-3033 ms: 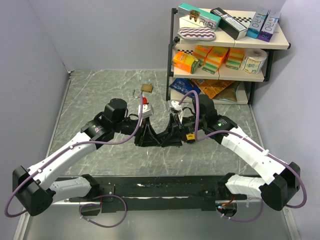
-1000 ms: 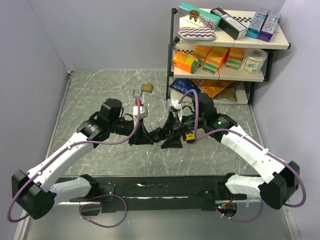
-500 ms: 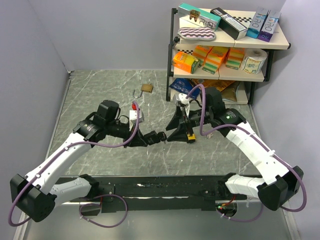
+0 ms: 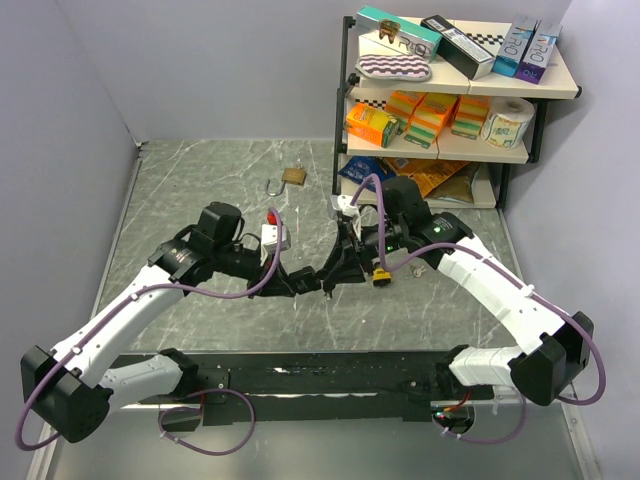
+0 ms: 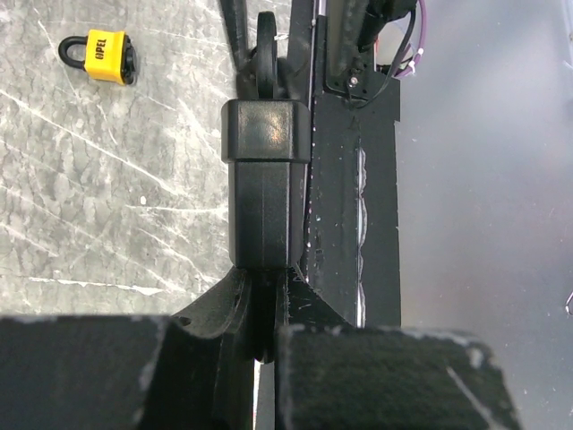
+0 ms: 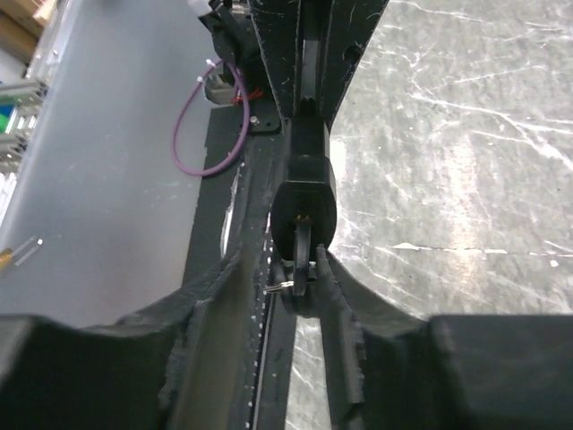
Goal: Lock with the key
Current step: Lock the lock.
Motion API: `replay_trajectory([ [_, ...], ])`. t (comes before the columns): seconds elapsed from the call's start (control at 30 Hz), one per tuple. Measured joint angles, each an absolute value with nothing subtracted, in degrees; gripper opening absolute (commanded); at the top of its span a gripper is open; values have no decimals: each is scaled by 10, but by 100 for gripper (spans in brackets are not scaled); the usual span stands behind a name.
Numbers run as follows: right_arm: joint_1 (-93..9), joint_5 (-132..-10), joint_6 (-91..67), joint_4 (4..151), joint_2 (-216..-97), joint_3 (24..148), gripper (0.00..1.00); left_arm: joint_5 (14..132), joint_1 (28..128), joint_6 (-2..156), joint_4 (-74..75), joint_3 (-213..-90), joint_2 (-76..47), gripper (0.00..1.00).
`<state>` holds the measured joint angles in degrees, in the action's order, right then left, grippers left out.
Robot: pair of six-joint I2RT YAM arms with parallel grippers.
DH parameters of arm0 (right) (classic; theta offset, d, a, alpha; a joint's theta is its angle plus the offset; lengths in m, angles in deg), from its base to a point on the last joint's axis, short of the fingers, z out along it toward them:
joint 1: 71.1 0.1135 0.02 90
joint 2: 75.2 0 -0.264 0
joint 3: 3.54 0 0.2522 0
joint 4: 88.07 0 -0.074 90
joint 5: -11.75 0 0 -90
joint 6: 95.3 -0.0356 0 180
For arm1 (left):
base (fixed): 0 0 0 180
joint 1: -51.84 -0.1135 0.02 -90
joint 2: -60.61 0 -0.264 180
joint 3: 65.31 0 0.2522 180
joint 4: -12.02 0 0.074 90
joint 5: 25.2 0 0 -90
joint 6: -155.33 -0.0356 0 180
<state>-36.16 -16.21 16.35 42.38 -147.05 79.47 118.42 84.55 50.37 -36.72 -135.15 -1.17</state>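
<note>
Left tool (image 5: 266, 291): fingers together, clamped on the shackle of what appears to be a black padlock (image 5: 266, 179). Right tool (image 6: 295, 269): partly apart, flanking the key in it (image 6: 302, 246); contact unclear.

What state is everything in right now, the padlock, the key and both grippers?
Padlock: held up in the left gripper, the key in it.
Key: held up between the two arms, stuck in the padlock.
Left gripper: shut on the padlock's shackle.
Right gripper: jaws partly closed either side of the key's ring end; grip unclear.
</note>
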Motion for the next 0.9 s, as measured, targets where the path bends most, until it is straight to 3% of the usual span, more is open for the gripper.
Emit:
replay_trajectory([
  [0.2,-361,-173,185,418,-1471,799,0,1183,848,500,-371,-1351,-12,1],
  [0.63,-374,-189,216,420,-1455,803,0,1204,828,479,-353,-1346,-13,1],
  [0.9,-465,-166,214,398,-1441,803,0,1189,804,450,-393,-1323,-13,1],
])
